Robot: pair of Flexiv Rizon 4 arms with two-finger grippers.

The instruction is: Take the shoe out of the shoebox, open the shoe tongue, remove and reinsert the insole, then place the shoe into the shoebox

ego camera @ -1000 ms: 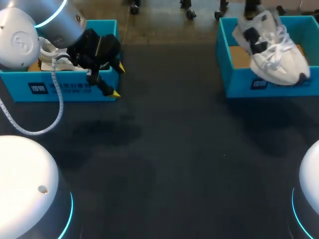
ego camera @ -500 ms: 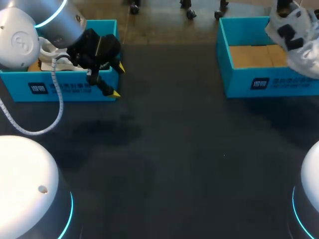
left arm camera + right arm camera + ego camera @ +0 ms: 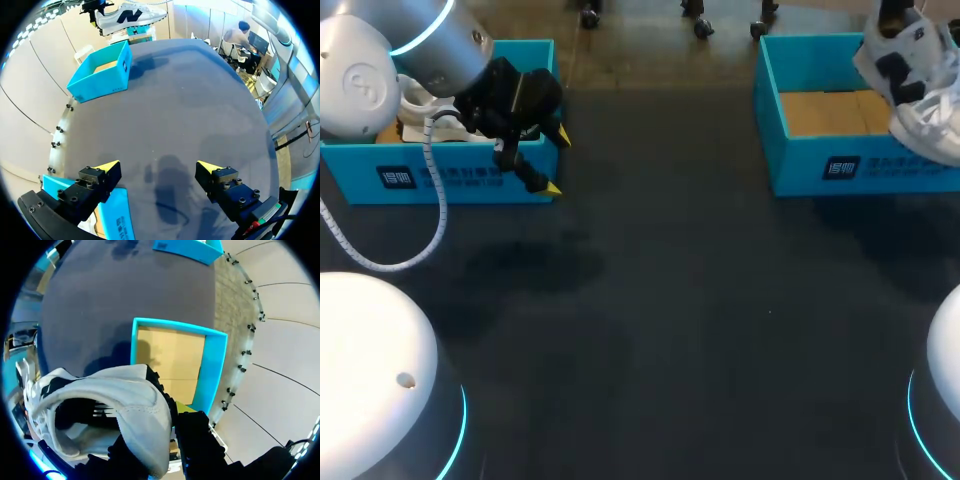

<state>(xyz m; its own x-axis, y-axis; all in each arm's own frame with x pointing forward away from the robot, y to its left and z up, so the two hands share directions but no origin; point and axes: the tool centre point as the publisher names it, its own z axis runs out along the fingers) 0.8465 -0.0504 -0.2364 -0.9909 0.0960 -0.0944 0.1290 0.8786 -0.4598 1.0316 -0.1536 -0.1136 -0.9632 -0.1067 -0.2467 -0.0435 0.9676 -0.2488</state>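
Head view: the left arm (image 3: 380, 60) is coming in from the upper left corner, and the left tool (image 3: 557, 163) is hanging at the right end of the left shoebox (image 3: 470, 175), its fingers spread with nothing between them. A second shoe (image 3: 415, 100), white, is lying inside that box, partly hidden by the arm. At the upper right, the right shoebox (image 3: 820, 165) is sitting on the dark table (image 3: 670, 330) with its brown floor showing. The shoe (image 3: 910, 85), white with black patches, is hanging in the air over the box's right end, partly cut by the frame edge. Left wrist view: the left tool (image 3: 159, 166) is standing released, its yellow tips wide apart over the bare table (image 3: 190, 100). The left shoebox (image 3: 115, 215) is lying just beside one finger. Far ahead, the right shoebox (image 3: 100, 75) is sitting near the table's edge, with the shoe (image 3: 130, 15) hovering above it, clear of the rim. Right wrist view: the right tool (image 3: 167, 420) is grasping the shoe (image 3: 100, 400) at the rim of its opening, one finger outside and one inside. The right shoebox (image 3: 215, 370) is lying under and ahead of the shoe, apart from it. The left shoebox (image 3: 190, 250) is showing far across the table (image 3: 100, 305).
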